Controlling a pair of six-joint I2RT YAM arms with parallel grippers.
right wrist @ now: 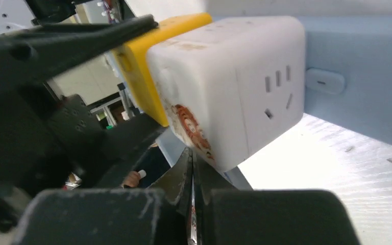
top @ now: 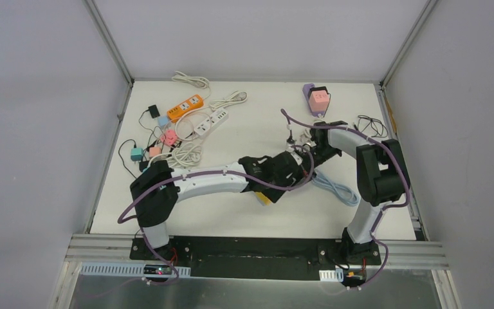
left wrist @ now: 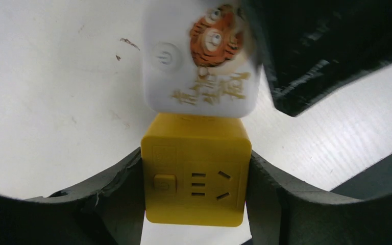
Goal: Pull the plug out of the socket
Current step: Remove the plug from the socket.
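Observation:
A yellow cube socket has a white cube plug with a tiger picture joined to its far face. My left gripper is shut on the yellow cube, one finger on each side. In the right wrist view the white cube and the yellow cube sit just above my right gripper, whose fingers are pressed together under the white cube with nothing between them. From above, both grippers meet mid-table, left and right. Only a sliver of yellow shows there.
A light-blue body with a button lies right behind the white cube. A light-blue cable lies beside the grippers. Orange and white power strips, pink adapters and cables lie back left. A purple-pink adapter stands at the back.

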